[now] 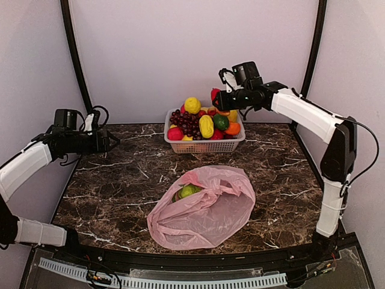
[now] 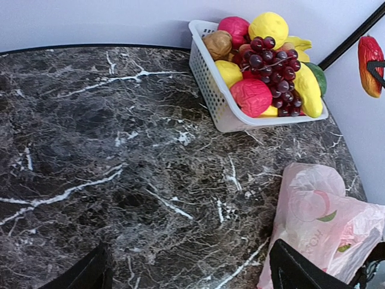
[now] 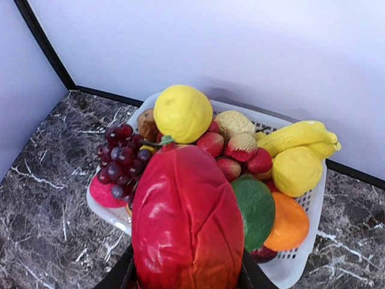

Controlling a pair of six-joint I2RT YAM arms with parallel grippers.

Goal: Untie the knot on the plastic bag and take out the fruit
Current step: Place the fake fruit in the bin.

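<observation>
The pink plastic bag (image 1: pixel 201 208) lies open on the marble table (image 1: pixel 120 180), no knot showing; a green fruit (image 1: pixel 189 190) sits in its mouth. The bag also shows in the left wrist view (image 2: pixel 325 223). My right gripper (image 1: pixel 218 99) is shut on a red-orange fruit (image 3: pixel 187 223) and holds it in the air above the white basket (image 1: pixel 207 145) full of fruit: purple grapes (image 1: pixel 187 123), yellow ones, a green one. The held fruit shows at the left wrist view's right edge (image 2: pixel 370 57). My left gripper (image 1: pixel 113 142) is open and empty above the table's left side.
The white basket (image 3: pixel 301 265) stands at the back centre against the wall, heaped with fruit (image 2: pixel 271 66). Dark frame posts rise at the back corners. A black rail runs along the near edge (image 1: pixel 180 256).
</observation>
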